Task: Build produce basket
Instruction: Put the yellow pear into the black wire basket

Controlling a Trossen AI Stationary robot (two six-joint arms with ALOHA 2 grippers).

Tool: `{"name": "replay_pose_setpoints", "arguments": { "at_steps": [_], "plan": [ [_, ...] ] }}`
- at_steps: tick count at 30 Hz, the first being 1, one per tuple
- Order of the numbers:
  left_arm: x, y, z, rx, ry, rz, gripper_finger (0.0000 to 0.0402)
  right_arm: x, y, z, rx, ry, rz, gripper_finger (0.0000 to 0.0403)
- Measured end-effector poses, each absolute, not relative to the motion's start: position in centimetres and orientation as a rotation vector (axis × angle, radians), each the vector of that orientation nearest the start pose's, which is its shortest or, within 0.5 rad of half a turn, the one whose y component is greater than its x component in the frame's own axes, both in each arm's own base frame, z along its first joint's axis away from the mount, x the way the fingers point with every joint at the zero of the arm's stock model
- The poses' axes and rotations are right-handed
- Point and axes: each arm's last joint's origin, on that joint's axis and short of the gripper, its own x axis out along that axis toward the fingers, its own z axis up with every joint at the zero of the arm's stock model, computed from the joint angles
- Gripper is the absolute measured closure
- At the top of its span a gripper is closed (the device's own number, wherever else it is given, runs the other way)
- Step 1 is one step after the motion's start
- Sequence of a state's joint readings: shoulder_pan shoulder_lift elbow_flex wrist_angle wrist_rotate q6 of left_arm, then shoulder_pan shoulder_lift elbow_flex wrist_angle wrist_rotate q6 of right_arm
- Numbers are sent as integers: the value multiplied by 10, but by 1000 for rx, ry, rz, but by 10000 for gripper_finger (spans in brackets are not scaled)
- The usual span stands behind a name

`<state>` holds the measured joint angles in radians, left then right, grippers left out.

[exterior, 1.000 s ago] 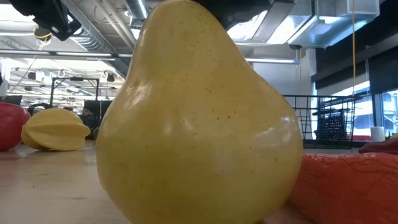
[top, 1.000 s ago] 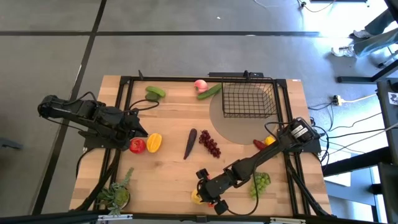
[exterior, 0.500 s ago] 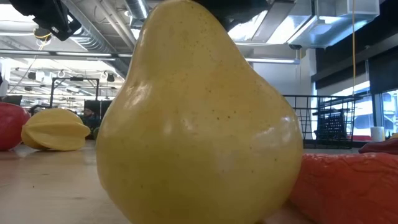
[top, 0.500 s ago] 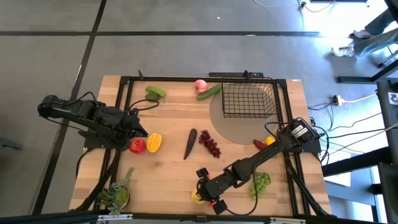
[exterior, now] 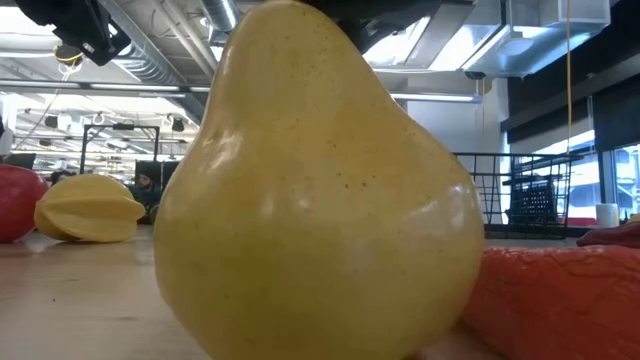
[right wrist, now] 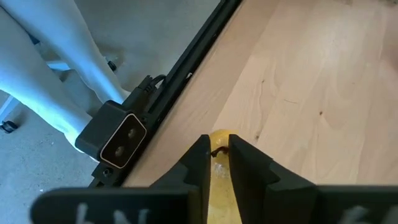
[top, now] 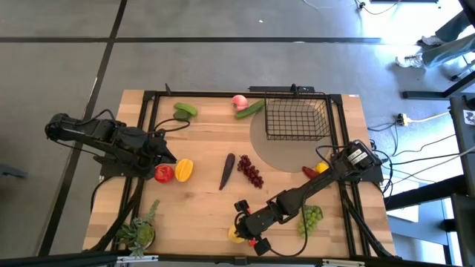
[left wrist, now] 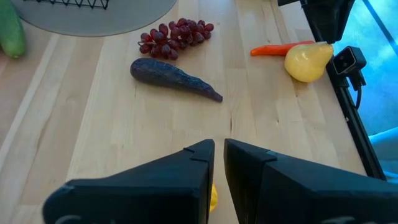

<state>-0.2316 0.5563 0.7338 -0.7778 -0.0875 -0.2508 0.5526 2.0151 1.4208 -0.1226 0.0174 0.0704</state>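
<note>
A yellow pear (exterior: 320,190) stands upright at the table's near edge, close in front of the low camera, with an orange carrot (exterior: 560,300) beside it. My right gripper (top: 241,231) reaches over it and is shut on its top. My left gripper (top: 167,159) waits at the left, shut and holding nothing, above a red fruit (top: 163,173) and a yellow starfruit (top: 183,170). The black wire basket (top: 297,119) stands at the far right on a grey round mat. A purple eggplant (top: 227,171) and dark grapes (top: 250,170) lie mid-table. My right gripper pinches the pear's narrow top (right wrist: 221,135) between its two fingers, right by the stem. The fingers slant down from the far right toward the table's near edge. The pear stands upright with its broad base on the table.
A peach (top: 239,101), a cucumber (top: 252,109) and a green fruit (top: 185,111) lie along the far edge. Green grapes (top: 312,216) lie beside my right arm. A potted plant (top: 137,230) stands at the near left corner. The low camera (right wrist: 121,140) sits just past the pear.
</note>
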Motion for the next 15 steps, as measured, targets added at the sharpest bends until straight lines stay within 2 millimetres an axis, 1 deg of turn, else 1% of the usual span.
{"name": "replay_pose_setpoints", "arguments": {
  "at_steps": [9,15],
  "plan": [
    [104,-22,291,-148,606,-64,374,377,232,191,-136,713,486,397],
    [104,-22,291,-147,606,-65,374,377,232,191,-134,714,484,399]
  ]
}}
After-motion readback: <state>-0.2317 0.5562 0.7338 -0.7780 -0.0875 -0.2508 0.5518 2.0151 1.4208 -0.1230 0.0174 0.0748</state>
